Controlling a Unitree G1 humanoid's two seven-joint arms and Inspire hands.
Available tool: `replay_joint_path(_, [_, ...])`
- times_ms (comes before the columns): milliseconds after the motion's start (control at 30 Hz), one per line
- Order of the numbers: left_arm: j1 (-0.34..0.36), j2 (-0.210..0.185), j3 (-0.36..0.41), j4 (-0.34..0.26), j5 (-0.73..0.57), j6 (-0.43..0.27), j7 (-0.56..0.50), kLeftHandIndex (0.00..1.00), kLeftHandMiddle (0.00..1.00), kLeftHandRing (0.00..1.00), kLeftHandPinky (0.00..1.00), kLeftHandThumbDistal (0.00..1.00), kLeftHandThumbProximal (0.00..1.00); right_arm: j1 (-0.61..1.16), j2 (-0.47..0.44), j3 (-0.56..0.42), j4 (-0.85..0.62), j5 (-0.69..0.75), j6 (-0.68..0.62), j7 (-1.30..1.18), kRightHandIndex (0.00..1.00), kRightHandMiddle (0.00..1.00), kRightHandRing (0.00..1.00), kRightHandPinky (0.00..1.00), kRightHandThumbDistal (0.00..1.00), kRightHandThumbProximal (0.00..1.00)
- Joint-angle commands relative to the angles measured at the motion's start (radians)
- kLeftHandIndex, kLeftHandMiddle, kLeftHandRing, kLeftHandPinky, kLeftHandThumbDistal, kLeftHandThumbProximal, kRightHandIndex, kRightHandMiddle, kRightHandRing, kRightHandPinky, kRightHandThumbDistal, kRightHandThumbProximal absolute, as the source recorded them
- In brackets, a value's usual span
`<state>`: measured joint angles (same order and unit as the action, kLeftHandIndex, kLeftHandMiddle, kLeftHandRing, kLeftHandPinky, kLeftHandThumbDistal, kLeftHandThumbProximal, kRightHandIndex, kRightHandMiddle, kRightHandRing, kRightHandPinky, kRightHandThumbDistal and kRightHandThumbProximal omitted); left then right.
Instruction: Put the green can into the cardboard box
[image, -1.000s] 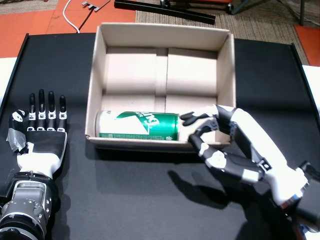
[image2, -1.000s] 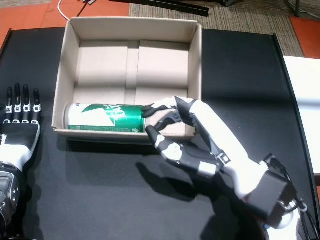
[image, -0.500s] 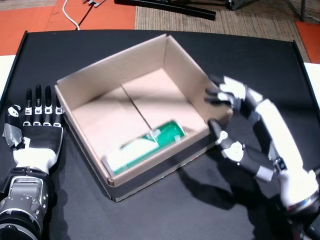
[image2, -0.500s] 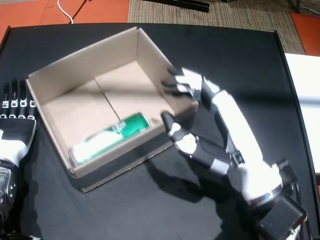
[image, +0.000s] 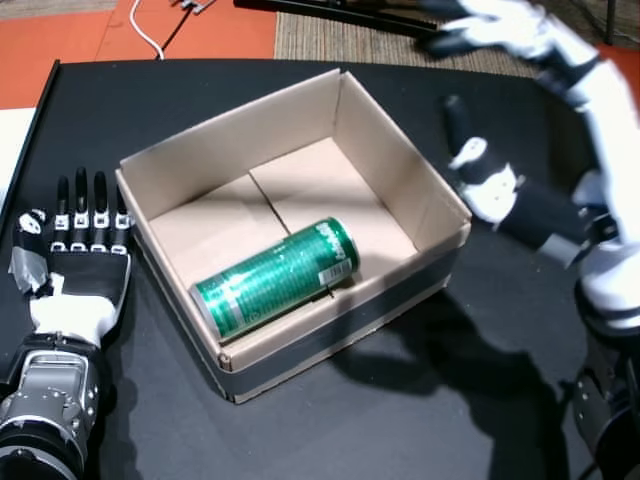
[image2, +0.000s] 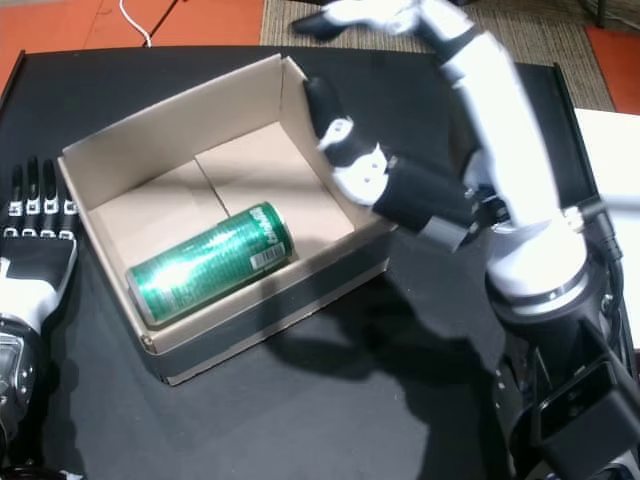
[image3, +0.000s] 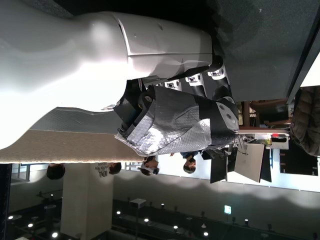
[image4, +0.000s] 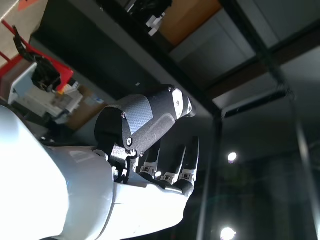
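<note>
The green can (image: 275, 276) (image2: 208, 263) lies on its side inside the cardboard box (image: 236, 158) (image2: 170, 130), against the near wall. The box sits turned at an angle on the black table. My right hand (image: 520, 110) (image2: 400, 110) is raised high above the box's right side, open, fingers spread and holding nothing; the right wrist view shows its fingers (image4: 170, 155) apart against the ceiling. My left hand (image: 80, 250) (image2: 35, 240) rests flat and open on the table left of the box, palm up in the left wrist view (image3: 170, 120).
The black table (image: 330, 420) has bare surface in front of the box and to its right. Orange floor, a striped rug (image: 350, 40) and a white cable (image: 145, 40) lie beyond the far edge. White surfaces flank the table.
The box was swung from square to angled, and the can rolled inside it. My right hand let go and rose from the box's right wall to high above it. The left hand stayed put.
</note>
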<state>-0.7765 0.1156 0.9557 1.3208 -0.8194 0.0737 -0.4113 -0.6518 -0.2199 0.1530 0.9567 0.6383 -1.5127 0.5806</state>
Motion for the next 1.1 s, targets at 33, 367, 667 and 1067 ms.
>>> replay_joint_path(33, [0.040, -0.005, 0.005, 0.027, 0.003, 0.004, 0.028, 0.53, 0.54, 0.67, 0.79, 0.00, 0.55, 0.072, -0.001, -0.079, -0.011, 0.113, 0.044, 0.147, 0.42, 0.49, 0.54, 0.59, 0.57, 0.14])
replay_joint_path(367, [0.043, 0.008, -0.006, 0.027, 0.015, 0.001, 0.032, 0.51, 0.54, 0.65, 0.77, 0.00, 0.55, 0.221, 0.058, -0.404, 0.124, 0.242, 0.245, 0.728, 0.50, 0.53, 0.59, 0.65, 0.68, 0.22])
replay_joint_path(667, [0.047, 0.014, -0.010, 0.028, 0.018, 0.006, 0.029, 0.51, 0.54, 0.63, 0.76, 0.00, 0.53, 0.355, 0.071, -0.518, 0.224, 0.050, 0.210, 0.697, 0.48, 0.53, 0.59, 0.65, 0.69, 0.17])
replay_joint_path(1067, [0.049, 0.022, -0.011, 0.026, 0.013, 0.010, 0.035, 0.51, 0.53, 0.63, 0.75, 0.00, 0.56, 0.500, 0.056, -0.521, 0.225, -0.210, 0.223, 0.399, 0.42, 0.45, 0.53, 0.59, 0.84, 0.21])
